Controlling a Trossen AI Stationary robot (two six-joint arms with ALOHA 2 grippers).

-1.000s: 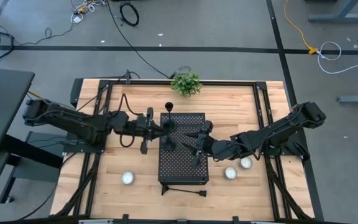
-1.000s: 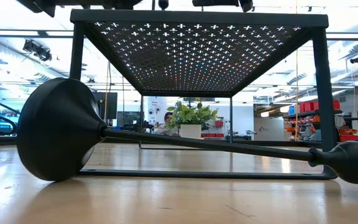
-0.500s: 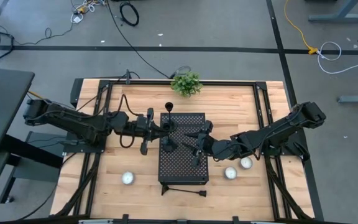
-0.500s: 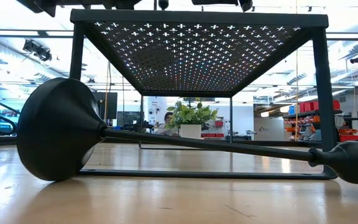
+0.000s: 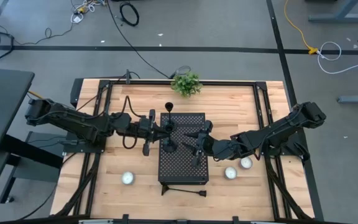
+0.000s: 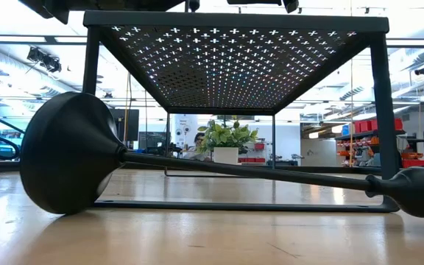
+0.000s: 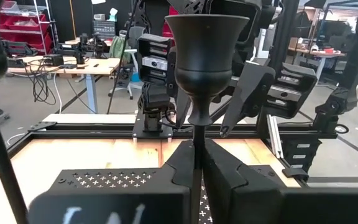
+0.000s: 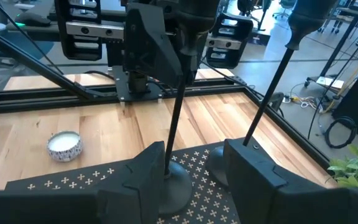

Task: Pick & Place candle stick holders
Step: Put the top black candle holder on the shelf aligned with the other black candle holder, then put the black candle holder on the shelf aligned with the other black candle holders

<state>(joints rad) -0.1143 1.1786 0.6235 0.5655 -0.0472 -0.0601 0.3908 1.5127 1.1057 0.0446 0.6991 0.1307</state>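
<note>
Left gripper (image 7: 194, 163) clamped on the stem of an upright holder (image 7: 199, 59) standing on the perforated box (image 5: 183, 149); right gripper (image 8: 194, 168) with fingers apart, short of the same holder on the opposite side. A second holder (image 5: 169, 109) stands at the box's far edge, and a third (image 6: 197, 158) lies on the table (image 5: 241, 106) in front of the box. Judged risk: with the left gripper on one thin stem and the right one near it, an uneven release or a nudge from the right fingers (image 8: 253, 165) could tip the holder off the box, or into its neighbour.

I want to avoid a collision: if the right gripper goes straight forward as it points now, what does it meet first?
Probably the stem of the candle stick holder standing on the black box; the right gripper is open and pointing towards it, though depth is unclear.
</note>
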